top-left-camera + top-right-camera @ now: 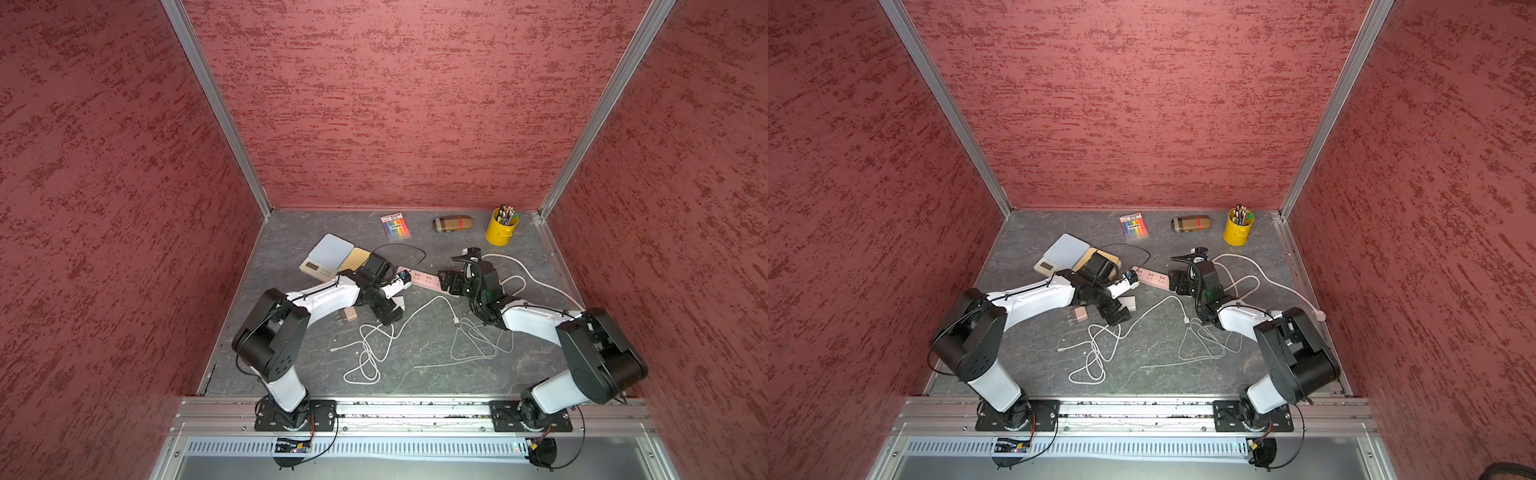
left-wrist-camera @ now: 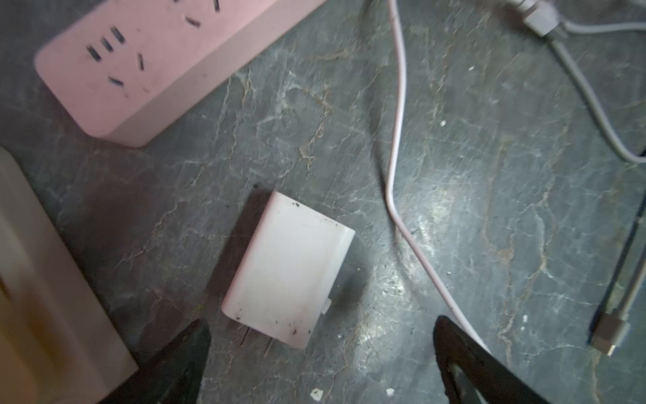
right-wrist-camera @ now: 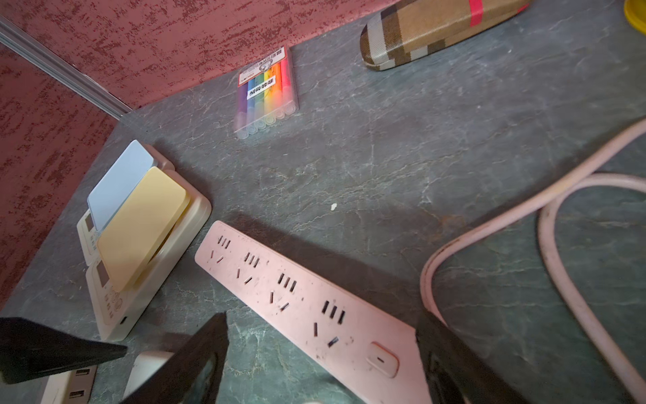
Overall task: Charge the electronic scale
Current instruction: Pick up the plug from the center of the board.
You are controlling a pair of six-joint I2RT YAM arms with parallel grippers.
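Observation:
Two electronic scales lie side by side at the back left, one with a pale blue plate (image 1: 329, 251) (image 3: 120, 185) and one with a yellow plate (image 1: 357, 259) (image 3: 140, 227). A pink power strip (image 1: 419, 279) (image 3: 297, 297) lies to their right. My right gripper (image 3: 321, 314) (image 1: 446, 282) is open, its jaws standing either side of the strip's switch end. My left gripper (image 2: 321, 323) (image 1: 390, 313) is open just above the table. A white charger plug (image 2: 290, 269) (image 1: 400, 302) lies flat just ahead of its fingertips, untouched.
Loose white cables (image 1: 370, 353) (image 1: 478, 336) lie tangled at the front middle. A pink adapter (image 1: 348, 316) sits by the left arm. A grey cable's connector (image 2: 608, 335) lies nearby. A marker pack (image 1: 396, 225), glasses case (image 1: 453, 223) and yellow pencil tin (image 1: 501, 228) line the back wall.

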